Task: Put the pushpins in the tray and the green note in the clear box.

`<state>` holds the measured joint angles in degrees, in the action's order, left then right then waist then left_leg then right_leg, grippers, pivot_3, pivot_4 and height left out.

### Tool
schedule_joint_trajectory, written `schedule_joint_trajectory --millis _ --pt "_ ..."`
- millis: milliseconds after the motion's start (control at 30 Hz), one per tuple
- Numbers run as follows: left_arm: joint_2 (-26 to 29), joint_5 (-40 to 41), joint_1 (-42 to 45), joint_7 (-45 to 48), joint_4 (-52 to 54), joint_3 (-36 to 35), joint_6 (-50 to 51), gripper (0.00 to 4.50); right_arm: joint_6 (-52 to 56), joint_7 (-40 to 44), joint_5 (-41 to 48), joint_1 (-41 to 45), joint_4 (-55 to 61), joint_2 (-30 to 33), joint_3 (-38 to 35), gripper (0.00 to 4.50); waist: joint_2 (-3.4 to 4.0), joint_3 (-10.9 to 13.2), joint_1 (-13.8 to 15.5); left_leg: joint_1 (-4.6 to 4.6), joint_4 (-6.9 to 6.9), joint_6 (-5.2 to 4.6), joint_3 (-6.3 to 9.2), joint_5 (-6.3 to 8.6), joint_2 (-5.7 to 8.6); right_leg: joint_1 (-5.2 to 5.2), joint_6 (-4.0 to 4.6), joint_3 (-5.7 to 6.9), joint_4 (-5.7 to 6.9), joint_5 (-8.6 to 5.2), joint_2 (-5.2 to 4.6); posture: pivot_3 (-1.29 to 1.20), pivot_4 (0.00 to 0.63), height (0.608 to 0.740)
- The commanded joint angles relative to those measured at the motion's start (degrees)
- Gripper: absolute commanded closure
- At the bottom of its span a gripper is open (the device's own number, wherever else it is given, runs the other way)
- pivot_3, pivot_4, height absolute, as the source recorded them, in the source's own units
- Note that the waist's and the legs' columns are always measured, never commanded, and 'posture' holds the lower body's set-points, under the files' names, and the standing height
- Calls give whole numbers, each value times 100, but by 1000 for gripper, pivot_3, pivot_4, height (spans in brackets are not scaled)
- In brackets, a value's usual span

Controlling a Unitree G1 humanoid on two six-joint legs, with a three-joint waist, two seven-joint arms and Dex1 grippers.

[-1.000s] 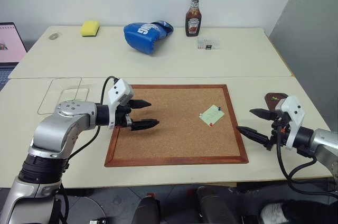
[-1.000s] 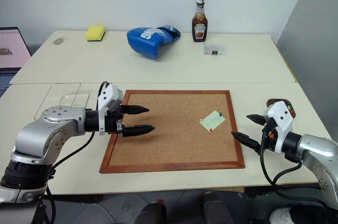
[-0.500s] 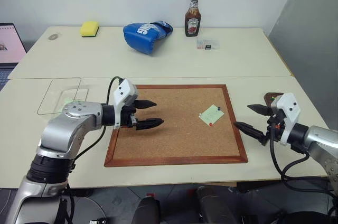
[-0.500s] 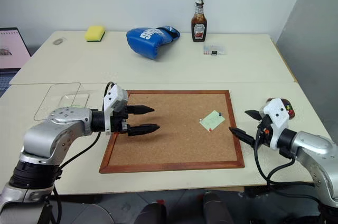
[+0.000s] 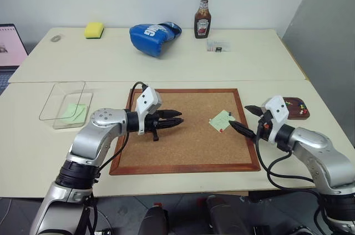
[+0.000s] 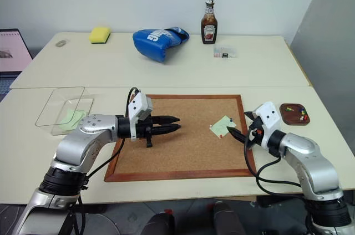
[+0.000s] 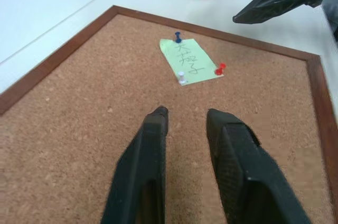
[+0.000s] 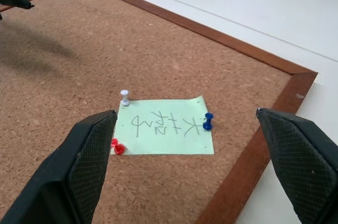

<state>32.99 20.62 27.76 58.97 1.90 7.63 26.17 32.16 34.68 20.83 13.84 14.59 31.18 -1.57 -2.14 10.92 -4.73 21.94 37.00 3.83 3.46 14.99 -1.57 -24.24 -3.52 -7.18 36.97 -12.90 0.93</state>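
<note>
Both pincers are held over the cork board point(image 5: 183, 129), aimed at the pinned green note point(image 5: 222, 119).

Head view: the left gripper point(image 5: 176, 122) is seen nearly closed and empty, the right gripper point(image 5: 244, 119) spread, the tray point(image 5: 293, 108) behind it.
Left wrist view: the blue pushpin point(image 7: 178, 37) and red pushpin point(image 7: 220, 68) are seen ahead.
Right wrist view: the note is framed between spread fingers point(image 8: 84, 160).

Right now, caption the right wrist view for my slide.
Open right gripper hovers over the green note, pinned to the cork board by blue, red and white pushpins.

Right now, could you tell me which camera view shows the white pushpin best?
The right wrist view: the white pushpin stands large at a corner of the green note. The left wrist view shows it smaller; in the eye views it is only a tiny dot.
</note>
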Motion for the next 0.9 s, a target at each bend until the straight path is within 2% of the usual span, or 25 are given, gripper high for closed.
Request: schedule_joint_trajectory --millis 33,67,400,567,667,700,900 --pt "-210 -287 -5 -14 -226 256 -470 4256 -418 -188 -260 261 -439 -257 93 0 0 0 -1 0 0 0 0 0 1 0 -1 -1 0 1 0 0 150 740" --pt "-249 -370 -40 -5 -321 310 -571 4461 -495 -203 -313 303 -548 -325 122 0 0 0 -1 0 -1 0 1 0 1 0 -1 0 0 1 0 0 150 740" --pt "-388 -1223 -213 40 -1239 920 -1242 4461 -1093 -194 -735 599 -1389 -748 421 0 4 -1 -4 -5 1 0 4 0 1 6 -1 0 5 2 0 0 150 740" --pt "-436 -1254 -249 5 -1256 883 -1316 4461 -1253 -97 -764 626 -1665 -771 415 0 10 -9 -3 -17 2 -1 5 -1 1 17 -2 1 9 2 1 0 150 740" --pt "-454 -1215 -242 -28 -1194 843 -1276 4500 -1270 -25 -710 636 -1731 -797 391 496 11 -9 -4 -17 2 -1 4 -1 1 16 -2 0 9 3 1 0 150 740" --pt "-458 -1206 -238 -41 -1185 831 -1261 4500 -1273 4 -709 642 -1747 -796 395 806 12 -10 -4 -17 2 -1 4 -1 1 16 -2 0 10 3 1 0 150 740" --pt "-456 -1194 -259 -68 -1136 822 -1231 4500 -1337 84 -769 698 -1828 -767 393 1972 16 -12 -4 -17 5 -1 5 -1 1 17 -3 0 11 3 0 0 150 740"
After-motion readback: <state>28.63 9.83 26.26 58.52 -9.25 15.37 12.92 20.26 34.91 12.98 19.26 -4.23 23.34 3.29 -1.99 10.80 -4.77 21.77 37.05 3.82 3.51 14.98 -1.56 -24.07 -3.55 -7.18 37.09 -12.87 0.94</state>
